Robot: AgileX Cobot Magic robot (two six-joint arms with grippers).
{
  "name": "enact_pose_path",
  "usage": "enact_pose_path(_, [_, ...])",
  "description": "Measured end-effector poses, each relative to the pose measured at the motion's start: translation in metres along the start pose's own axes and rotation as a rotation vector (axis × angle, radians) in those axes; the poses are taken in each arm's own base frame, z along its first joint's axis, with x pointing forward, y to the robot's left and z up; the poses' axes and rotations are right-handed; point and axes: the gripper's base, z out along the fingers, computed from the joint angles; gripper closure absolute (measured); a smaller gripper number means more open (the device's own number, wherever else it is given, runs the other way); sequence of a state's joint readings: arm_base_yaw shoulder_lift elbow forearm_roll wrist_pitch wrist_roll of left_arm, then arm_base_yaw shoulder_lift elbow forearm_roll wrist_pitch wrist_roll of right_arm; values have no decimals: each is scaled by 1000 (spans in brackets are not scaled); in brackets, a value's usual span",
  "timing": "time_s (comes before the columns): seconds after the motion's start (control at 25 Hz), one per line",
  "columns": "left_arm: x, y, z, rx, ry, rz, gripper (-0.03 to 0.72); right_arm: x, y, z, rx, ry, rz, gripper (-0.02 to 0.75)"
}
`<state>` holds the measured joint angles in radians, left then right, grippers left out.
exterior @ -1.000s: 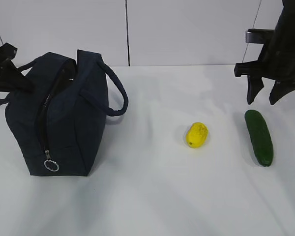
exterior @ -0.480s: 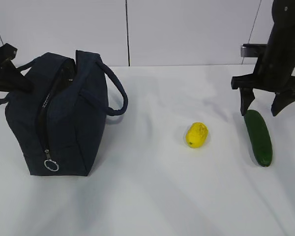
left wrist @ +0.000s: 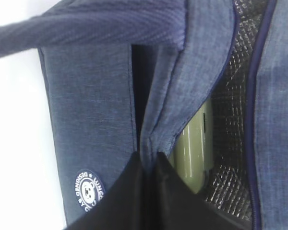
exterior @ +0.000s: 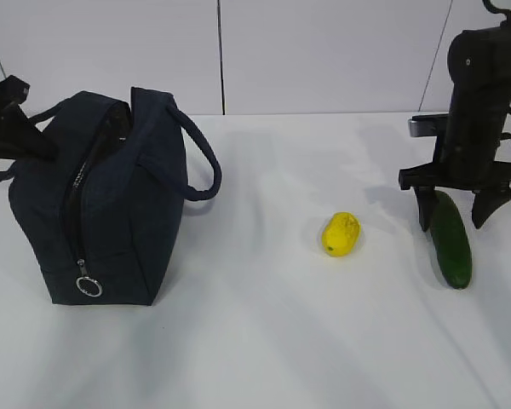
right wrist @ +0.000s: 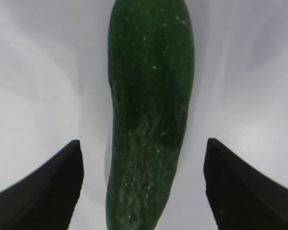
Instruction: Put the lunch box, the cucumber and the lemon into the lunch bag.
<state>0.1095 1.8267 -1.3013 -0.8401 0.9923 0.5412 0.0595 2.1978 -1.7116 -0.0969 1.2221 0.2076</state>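
Observation:
The navy lunch bag (exterior: 111, 200) stands at the left, its top zipper open. My left gripper (exterior: 36, 141) is shut on the fabric rim of the bag's opening (left wrist: 156, 120), seen close in the left wrist view (left wrist: 149, 160). The lunch box (left wrist: 194, 151) with its sage-green lid lies inside against the silvery lining. The yellow lemon (exterior: 341, 233) lies mid-table. The dark green cucumber (exterior: 450, 243) lies at the right. My right gripper (exterior: 452, 213) is open and low, its fingers straddling the cucumber's far end. In the right wrist view the cucumber (right wrist: 151, 96) lies between the open gripper (right wrist: 141, 158) fingers, apart from both.
The white table (exterior: 264, 341) stretches to a white panelled wall behind. The bag's two looped handles (exterior: 200, 162) stick out to the side. A metal ring pull (exterior: 88, 287) hangs at the bag's near lower end.
My right gripper has come down from above the cucumber's far end and now straddles it. The left gripper, bag, lemon and cucumber have not moved.

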Motion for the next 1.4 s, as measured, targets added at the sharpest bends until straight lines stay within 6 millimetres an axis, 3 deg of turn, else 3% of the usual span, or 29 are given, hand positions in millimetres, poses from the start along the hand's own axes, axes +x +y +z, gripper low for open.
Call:
enact_pose_path(0.64, [0,0,0,-4,0,2,697,-3,4,30,1,65,2,160])
enact_pose_path(1.08, [0,1,0,-7,-1,3,697,-3,4,30,0,64,2,375])
enact_pose_path(1.28, [0,1,0,-12,1,7,697,-3,5,29,-14,64,8,397])
enact_pose_path(1.4, [0,2,0,-26,4,17,697,-1,8,18,-56,47,25,398])
